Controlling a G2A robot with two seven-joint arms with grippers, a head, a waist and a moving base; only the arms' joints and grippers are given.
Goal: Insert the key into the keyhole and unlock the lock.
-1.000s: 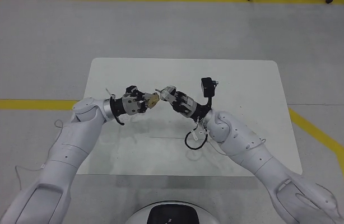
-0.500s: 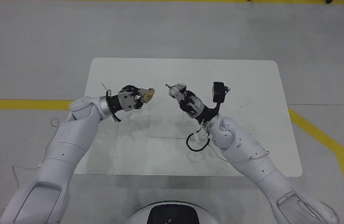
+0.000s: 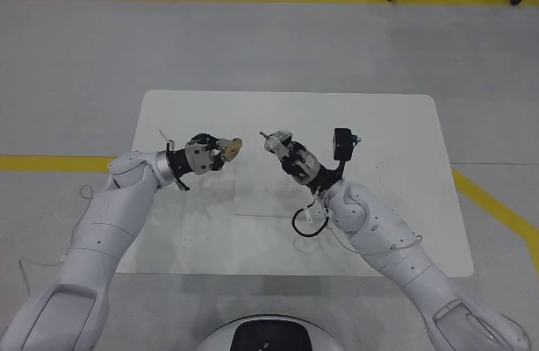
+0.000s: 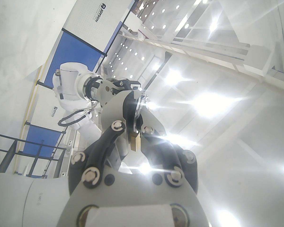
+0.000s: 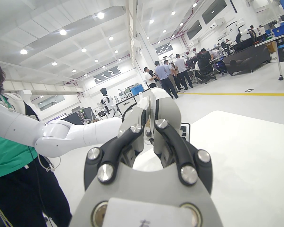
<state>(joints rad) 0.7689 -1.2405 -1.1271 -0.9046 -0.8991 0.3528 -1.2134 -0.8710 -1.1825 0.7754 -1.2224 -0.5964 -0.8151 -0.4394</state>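
1. Judging from the gap, alignment is in hand: the lock (image 4: pixel 134 142) is clamped by the left gripper (image 3: pixel 229 147) above the table (image 3: pixel 392 132).
2. The key (image 3: pixel 266 136) is pinched by the right gripper (image 3: pixel 275 142), also above the table, not yet inserted.
3. Next, the key tip must be lined up with the keyhole.

Top view: bright, even overhead light; the white table (image 3: pixel 401 123) carries faint, soft shadows beneath the arms. Left wrist view faces the ceiling lights (image 4: pixel 210 100) — strong glare w/ starburst flares washing out much of the frame, and a hot glint on the padlock (image 4: pixel 133 144) in the left gripper (image 4: pixel 135 119). Right wrist view: rows of ceiling lamps (image 5: pixel 99 15), evenly lit hall, key (image 5: pixel 152 114) in the right gripper (image 5: pixel 153 102) softly lit — straight lines bow toward the edges.
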